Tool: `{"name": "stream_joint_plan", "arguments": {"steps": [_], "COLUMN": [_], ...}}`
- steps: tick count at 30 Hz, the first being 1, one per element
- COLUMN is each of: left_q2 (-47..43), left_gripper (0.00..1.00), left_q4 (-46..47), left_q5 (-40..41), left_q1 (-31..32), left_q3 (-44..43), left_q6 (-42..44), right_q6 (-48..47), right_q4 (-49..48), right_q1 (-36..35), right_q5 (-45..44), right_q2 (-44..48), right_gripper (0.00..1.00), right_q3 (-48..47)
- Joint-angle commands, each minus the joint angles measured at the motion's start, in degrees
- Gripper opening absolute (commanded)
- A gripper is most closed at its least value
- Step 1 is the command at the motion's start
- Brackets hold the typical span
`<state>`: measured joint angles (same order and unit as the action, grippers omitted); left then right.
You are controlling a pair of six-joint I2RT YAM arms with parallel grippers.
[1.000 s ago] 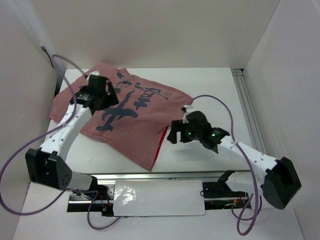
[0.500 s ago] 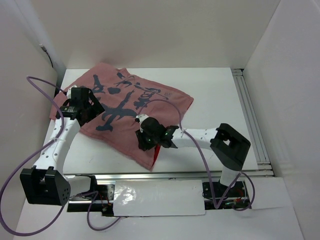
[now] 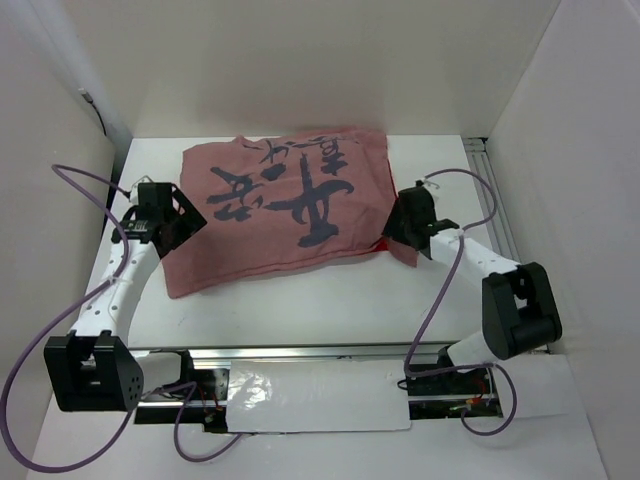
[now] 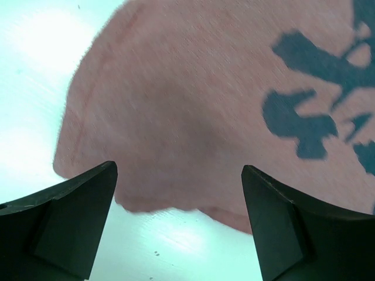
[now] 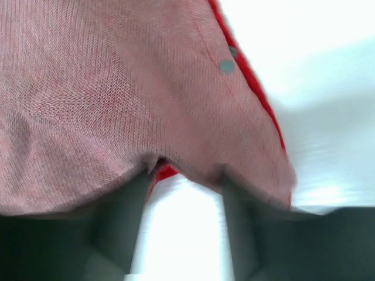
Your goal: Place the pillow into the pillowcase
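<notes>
One plump pink pillowcase lies on the white worktop. The left end effector is spread wide at its near left corner. The right end effector, fingers apart, touches its red right edge.

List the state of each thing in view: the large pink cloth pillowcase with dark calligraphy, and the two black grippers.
Pink cloth pillowcase: lying on the white table, calligraphy face up, puffed, red edge showing on the right.
Left gripper: open, over the pillowcase's left edge, holding nothing.
Right gripper: open, fingertips at the pillowcase's right edge.
White pillow: not in view.
</notes>
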<state>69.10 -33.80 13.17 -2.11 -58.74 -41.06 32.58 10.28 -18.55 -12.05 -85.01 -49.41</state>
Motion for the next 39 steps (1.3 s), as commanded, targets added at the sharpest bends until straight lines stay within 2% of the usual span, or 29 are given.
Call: {"name": "stream_joint_plan", "arguments": {"steps": [1,3,6,8,12,14,18,22,26,29,31,36,39], "left_q2": [-2.7,-6.0,-10.0,-12.0,-16.4,-16.5,-12.3,-9.6,-8.5,-7.1,-6.4,-2.7,1.0], "left_gripper": [1.0,1.0,1.0,1.0,1.0,1.0,1.0,0.93,0.83,0.67,0.64,0.67,0.7], "left_q4": [2.4,1.4,-2.4,-8.3,-12.2,-11.2,-4.6,0.6,5.0,8.6,9.9,18.1,18.9], "left_q5": [-0.6,1.2,3.3,6.4,12.0,10.1,4.7,1.8,1.2,1.2,1.2,-4.3,-4.9], "left_q1": [-0.3,-0.3,-0.3,-0.3,-2.7,-5.7,-11.0,-14.2,-15.6,-15.6,-15.6,-15.6,-15.6], "left_q3": [5.2,8.3,12.4,15.5,20.1,20.8,22.9,25.0,26.2,26.8,27.4,29.5,29.5], "left_q6": [-4.9,-8.5,-13.9,-19.6,-26.9,-25.3,-20.6,-17.1,-14.7,-13.7,-13.7,-12.4,-11.8], "right_q6": [-2.6,-2.6,-1.9,-0.5,-1.9,-4.2,-5.7,-6.4,-7.0,-7.5,-7.5,-7.5,-7.5], "right_q4": [7.0,9.2,10.4,10.4,9.1,9.1,9.7,8.4,7.3,6.7,6.1,4.8,4.1], "right_q1": [3.1,5.1,8.5,10.5,14.1,14.8,14.1,14.1,13.0,11.6,10.9,9.6,8.5], "right_q5": [-2.6,-3.5,-4.2,-1.4,2.0,5.4,4.0,4.6,5.2,5.2,5.2,4.5,3.2], "right_q2": [2.2,2.7,5.8,8.7,10.1,9.4,7.0,5.6,3.2,1.8,1.2,-2.3,-3.6], "right_gripper": [0.67,0.77,0.81,0.82,0.85,0.85,0.85,0.85,0.85,0.85,0.85,0.85,0.85], "right_q3": [-1.0,-2.4,-2.3,-1.2,1.5,1.5,1.5,2.6,2.6,3.2,4.2,3.7,3.2]}}
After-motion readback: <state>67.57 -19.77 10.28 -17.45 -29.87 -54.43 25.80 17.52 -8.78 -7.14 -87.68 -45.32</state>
